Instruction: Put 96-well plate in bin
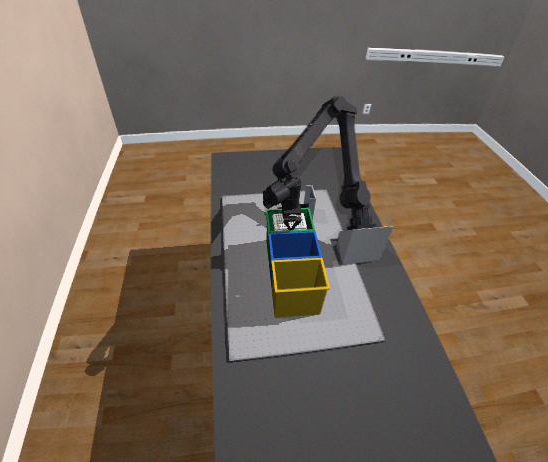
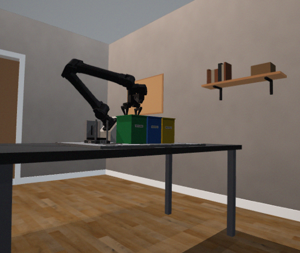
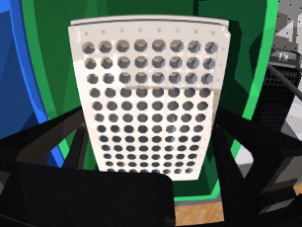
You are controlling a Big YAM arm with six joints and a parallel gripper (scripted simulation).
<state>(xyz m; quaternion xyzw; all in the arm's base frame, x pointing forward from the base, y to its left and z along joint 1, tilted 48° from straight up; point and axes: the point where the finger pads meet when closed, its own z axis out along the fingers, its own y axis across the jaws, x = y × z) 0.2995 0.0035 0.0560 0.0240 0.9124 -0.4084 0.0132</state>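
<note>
My gripper (image 1: 291, 221) is shut on the white 96-well plate (image 3: 150, 97) and holds it flat in the mouth of the green bin (image 1: 290, 220). In the side view the fingertips (image 2: 131, 110) stand just above the green bin's (image 2: 131, 129) rim, and the plate is hidden below the rim there. In the wrist view the plate lies within the green walls (image 3: 253, 61), with the blue bin (image 3: 13, 61) to the left. The stack rack K1 (image 2: 96, 132) stands behind the green bin; the lower plate in it is too small to make out.
The blue bin (image 1: 294, 245) and the yellow bin (image 1: 299, 286) stand upright in a row in front of the green one. A grey box (image 1: 363, 244) stands by the arm's base to the right. All rest on a pale mat (image 1: 296, 320).
</note>
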